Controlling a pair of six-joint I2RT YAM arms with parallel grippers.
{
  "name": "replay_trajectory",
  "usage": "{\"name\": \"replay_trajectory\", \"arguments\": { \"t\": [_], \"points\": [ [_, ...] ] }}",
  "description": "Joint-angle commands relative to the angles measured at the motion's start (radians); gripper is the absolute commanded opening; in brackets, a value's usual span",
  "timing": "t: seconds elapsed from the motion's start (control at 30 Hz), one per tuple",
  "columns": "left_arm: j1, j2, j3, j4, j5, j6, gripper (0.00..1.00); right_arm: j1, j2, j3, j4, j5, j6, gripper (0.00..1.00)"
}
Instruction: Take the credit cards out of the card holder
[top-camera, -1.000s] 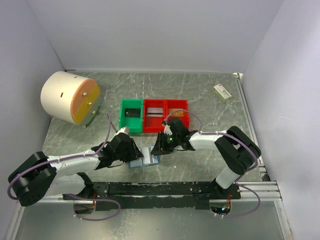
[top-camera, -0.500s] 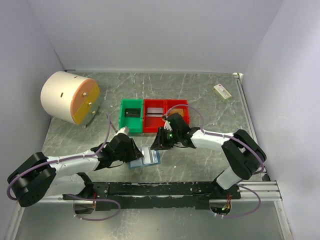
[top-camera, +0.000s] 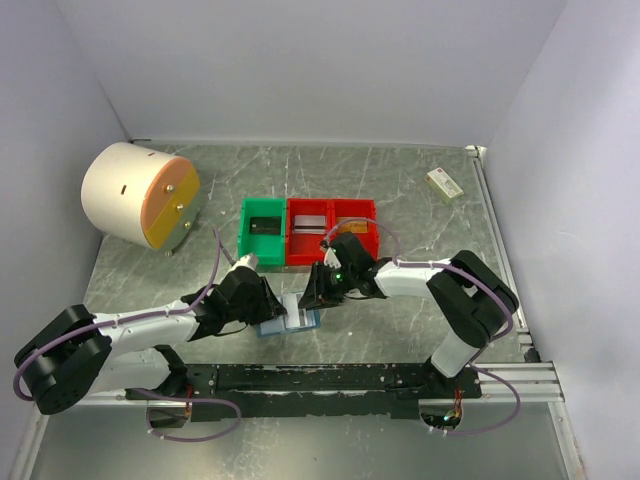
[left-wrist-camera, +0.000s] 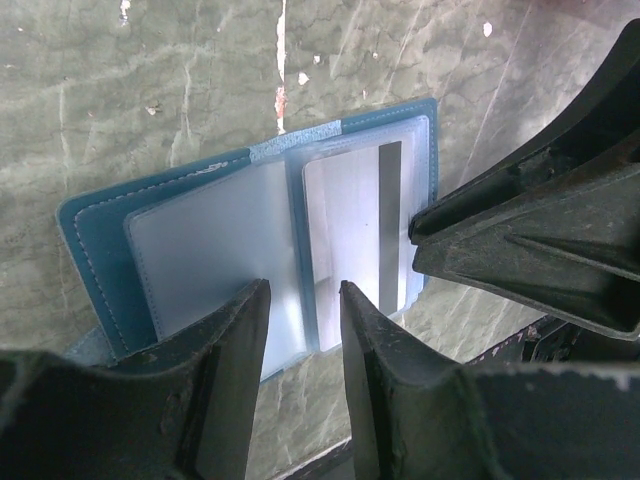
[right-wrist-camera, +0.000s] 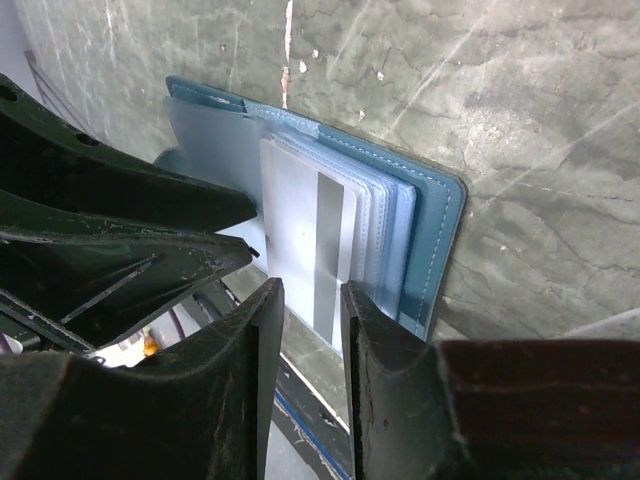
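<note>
Grey marbled tabletop (top-camera: 400, 180), plain pale walls (top-camera: 300, 60), even light

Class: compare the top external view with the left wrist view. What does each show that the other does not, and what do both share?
Only the top external view shows the green bin, the red bins, the cream drum and the small cream box. Only the left wrist view shows close up the clear sleeves and a striped card in one. Both show the blue card holder lying open, with the left gripper and right gripper at it.
</note>
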Motion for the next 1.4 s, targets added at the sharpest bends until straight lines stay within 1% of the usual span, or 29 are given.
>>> {"name": "replay_trajectory", "arguments": {
  "t": [0.0, 0.13, 0.27, 0.37, 0.57, 0.73, 0.8, 1.0, 1.13, 1.2, 1.33, 1.37],
  "points": [
    [-0.001, -0.005, 0.015, -0.021, -0.016, 0.015, 0.46, 0.005, 0.018, -0.020, 0.020, 0.004, 0.007, 0.30],
    [-0.001, 0.002, 0.016, -0.009, -0.009, 0.015, 0.46, 0.005, 0.027, -0.012, 0.008, 0.012, -0.007, 0.30],
    [-0.001, 0.011, -0.009, 0.096, 0.027, -0.003, 0.45, 0.005, 0.041, -0.022, 0.028, 0.004, 0.006, 0.30],
    [-0.001, 0.023, -0.021, 0.113, 0.013, -0.026, 0.43, 0.005, 0.042, -0.027, 0.013, 0.021, 0.006, 0.30],
    [0.000, 0.024, -0.060, 0.154, 0.010, -0.053, 0.36, 0.005, 0.029, -0.030, -0.019, 0.065, -0.009, 0.30],
    [0.000, 0.011, -0.068, 0.157, 0.005, -0.054, 0.24, 0.005, 0.041, -0.031, -0.004, 0.045, -0.003, 0.30],
    [0.001, 0.011, -0.073, 0.174, 0.012, -0.056, 0.24, 0.005, 0.039, -0.032, -0.004, 0.046, -0.002, 0.30],
    [0.002, 0.043, -0.088, 0.250, 0.049, -0.054, 0.28, 0.005, 0.040, -0.022, -0.014, 0.046, -0.010, 0.30],
    [0.002, 0.062, -0.085, 0.264, 0.061, -0.046, 0.27, 0.005, 0.039, -0.020, -0.015, 0.042, -0.010, 0.30],
    [0.002, 0.063, -0.086, 0.269, 0.063, -0.048, 0.23, 0.004, 0.037, -0.021, -0.018, 0.045, -0.012, 0.29],
    [0.002, 0.048, -0.088, 0.241, 0.048, -0.054, 0.07, 0.004, 0.032, -0.023, -0.023, 0.049, -0.014, 0.30],
    [0.002, 0.039, -0.089, 0.227, 0.040, -0.056, 0.07, 0.004, 0.031, -0.024, -0.023, 0.048, -0.013, 0.30]
  ]
}}
